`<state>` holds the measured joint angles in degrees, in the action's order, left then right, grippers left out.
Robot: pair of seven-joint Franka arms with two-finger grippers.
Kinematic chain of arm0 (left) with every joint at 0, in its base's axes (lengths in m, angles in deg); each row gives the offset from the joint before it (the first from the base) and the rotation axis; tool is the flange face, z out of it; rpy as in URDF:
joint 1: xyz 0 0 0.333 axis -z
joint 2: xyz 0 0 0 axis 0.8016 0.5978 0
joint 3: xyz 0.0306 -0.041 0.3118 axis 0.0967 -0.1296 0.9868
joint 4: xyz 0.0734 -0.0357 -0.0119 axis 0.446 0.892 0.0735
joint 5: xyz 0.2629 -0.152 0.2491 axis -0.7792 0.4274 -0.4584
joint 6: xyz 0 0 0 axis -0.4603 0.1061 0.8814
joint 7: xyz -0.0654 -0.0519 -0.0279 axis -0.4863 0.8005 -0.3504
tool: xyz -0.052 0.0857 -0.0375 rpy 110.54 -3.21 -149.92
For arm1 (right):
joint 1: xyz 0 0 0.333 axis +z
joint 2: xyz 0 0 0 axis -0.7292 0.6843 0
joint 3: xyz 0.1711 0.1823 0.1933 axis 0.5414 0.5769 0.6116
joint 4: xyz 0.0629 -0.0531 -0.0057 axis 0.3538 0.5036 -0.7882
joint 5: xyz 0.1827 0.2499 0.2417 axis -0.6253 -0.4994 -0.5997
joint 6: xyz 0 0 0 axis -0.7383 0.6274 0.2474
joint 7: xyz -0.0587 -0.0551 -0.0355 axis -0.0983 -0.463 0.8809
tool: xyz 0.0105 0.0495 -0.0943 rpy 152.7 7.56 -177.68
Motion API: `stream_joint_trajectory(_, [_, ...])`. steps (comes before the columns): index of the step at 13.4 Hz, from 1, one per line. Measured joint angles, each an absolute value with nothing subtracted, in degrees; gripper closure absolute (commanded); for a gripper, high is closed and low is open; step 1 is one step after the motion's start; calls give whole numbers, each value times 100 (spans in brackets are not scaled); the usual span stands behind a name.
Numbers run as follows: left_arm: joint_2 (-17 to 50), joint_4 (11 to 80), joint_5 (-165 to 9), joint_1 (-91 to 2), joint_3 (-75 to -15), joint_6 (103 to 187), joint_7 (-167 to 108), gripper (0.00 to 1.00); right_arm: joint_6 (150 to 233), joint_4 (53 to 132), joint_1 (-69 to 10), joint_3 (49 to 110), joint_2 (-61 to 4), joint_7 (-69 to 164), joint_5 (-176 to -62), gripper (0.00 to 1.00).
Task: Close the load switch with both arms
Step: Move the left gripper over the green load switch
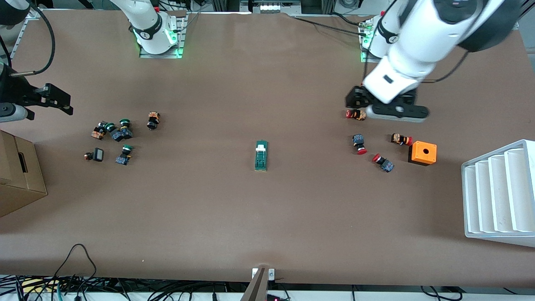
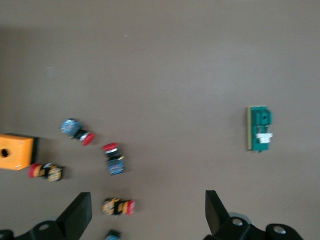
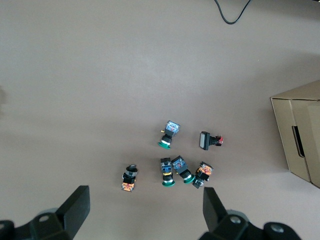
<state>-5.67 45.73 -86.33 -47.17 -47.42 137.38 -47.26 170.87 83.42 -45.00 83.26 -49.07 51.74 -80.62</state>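
Observation:
The load switch [image 1: 261, 155], a narrow dark-green block with a white tab, lies alone at the middle of the table. It also shows in the left wrist view [image 2: 260, 128]. My left gripper [image 1: 358, 102] hangs open and empty over the red-capped buttons at the left arm's end, well away from the switch; its fingers [image 2: 77, 215] stand wide apart. My right gripper [image 1: 56, 100] is up at the right arm's end of the table, open and empty, with its fingers [image 3: 75, 207] wide apart above the green-capped buttons.
Several red-capped buttons [image 1: 359, 143] and an orange box with a hole [image 1: 422, 153] lie at the left arm's end, with a white stepped tray [image 1: 501, 194] nearer the camera. Green-capped buttons [image 1: 121, 131] and a cardboard box [image 1: 16, 175] are at the right arm's end.

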Motion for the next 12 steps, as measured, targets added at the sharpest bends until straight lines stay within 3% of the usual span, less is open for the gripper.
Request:
stream_joint_trajectory(4, [-489, 5163, -8633, -4705, -5428, 14889, -5523, 0, 17087, 8342, -4502, 8326, -4905, 5174, -8062, 0])
stream_joint_trajectory(9, [-470, 5922, -8663, -4705, -5904, 16375, -6091, 0, 17089, 8341, -4536, 8325, -4905, 5174, -8062, 0])
stream_joint_trajectory(12, [-339, 6128, -9196, -4705, -6106, 16856, -6677, 0, 17089, 8340, -4539, 8325, -4905, 5174, -8062, 0])
